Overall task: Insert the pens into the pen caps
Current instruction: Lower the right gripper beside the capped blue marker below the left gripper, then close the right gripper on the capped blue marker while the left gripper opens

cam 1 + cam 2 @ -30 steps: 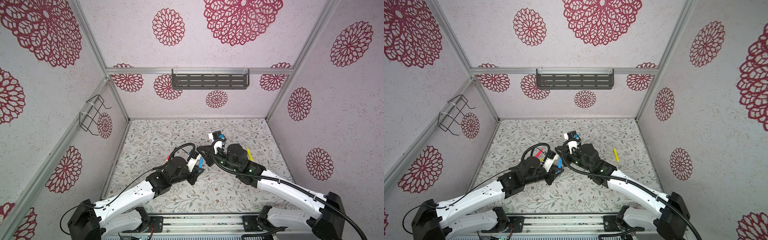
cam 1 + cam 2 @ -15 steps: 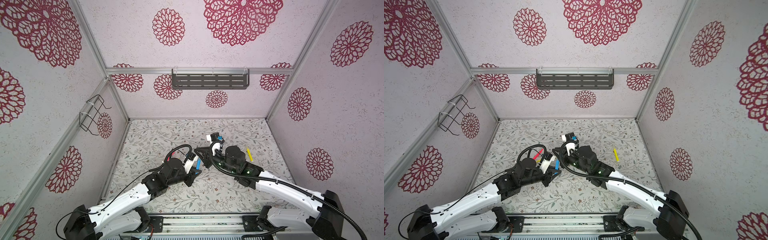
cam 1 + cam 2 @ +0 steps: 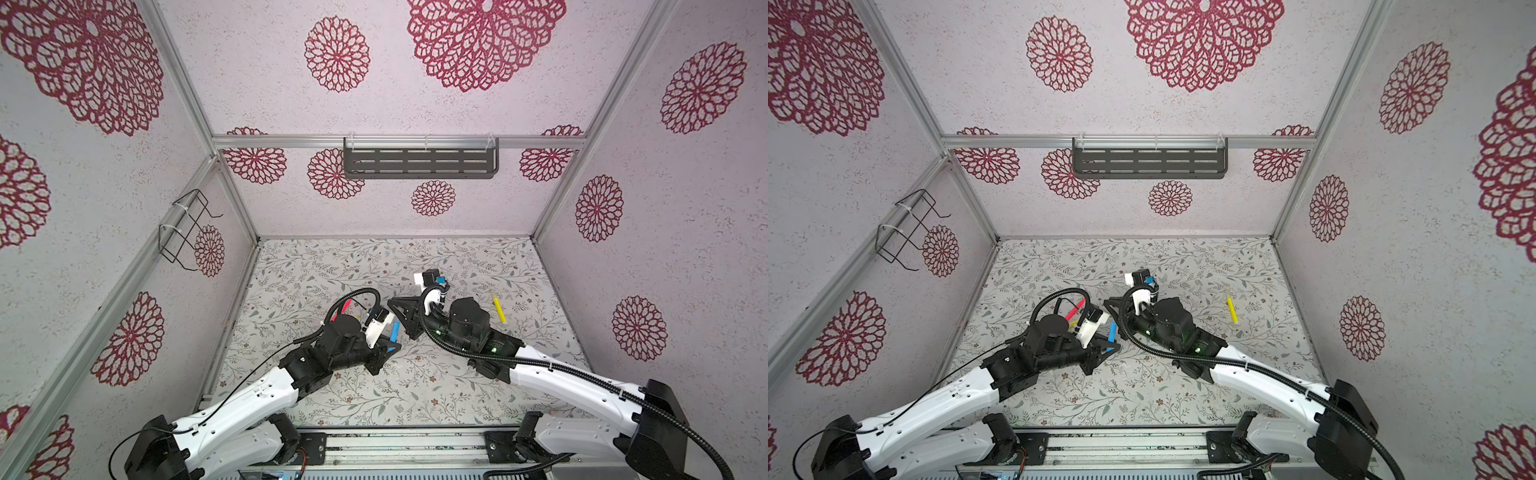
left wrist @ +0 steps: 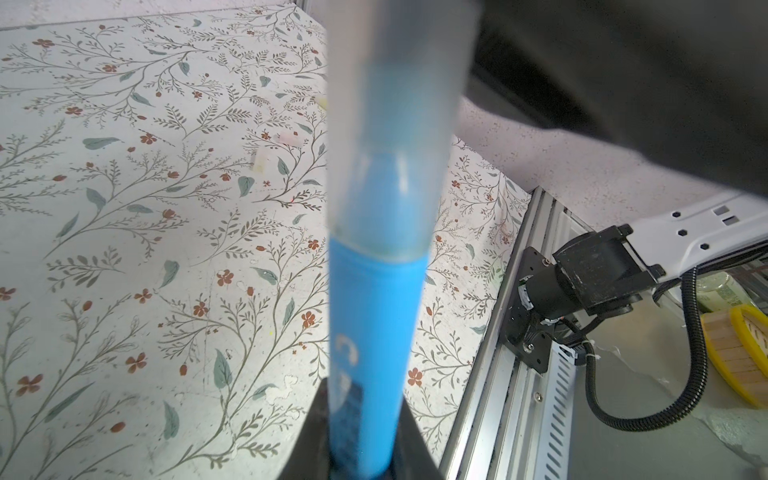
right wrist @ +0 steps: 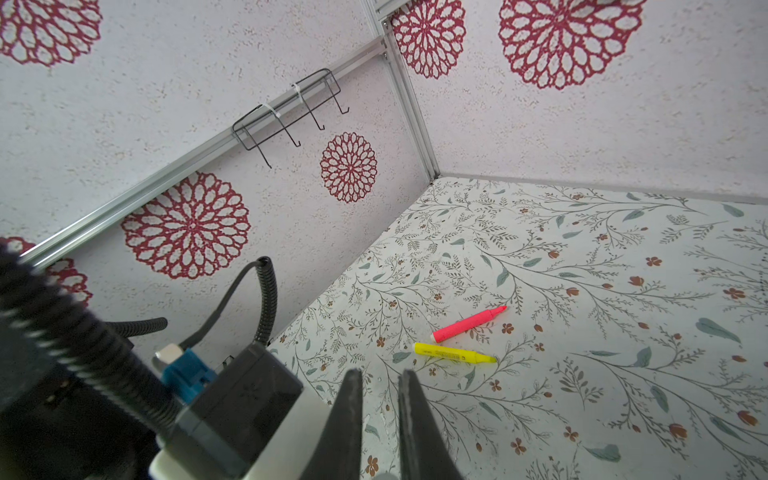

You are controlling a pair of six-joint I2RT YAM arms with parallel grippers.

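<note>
Left tool (image 4: 361,440) clamps the blue pen (image 4: 374,316) above the desk (image 4: 124,249), tip seated inside the translucent cap (image 4: 395,124); hold the barrel steady. Right tool (image 5: 380,374), jaws closed on the translucent cap, should press the cap end straight along the pen's axis.

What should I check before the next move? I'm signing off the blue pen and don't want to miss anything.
1. Blue pen held in left gripper: ok, jaws shut on its barrel.
2. Translucent cap over the blue pen's tip: ok; fully seated, cannot tell.
3. Right gripper empty: not ok, jaws shut on the cap's end.
4. Red-pink pen and yellow pen capped: not ok, both lie bare on the mat.
5. Second yellow pen capped: cannot tell, too small in a top view.
6. Spare caps located: cannot tell; faint whitish pieces lie on the mat.
</note>
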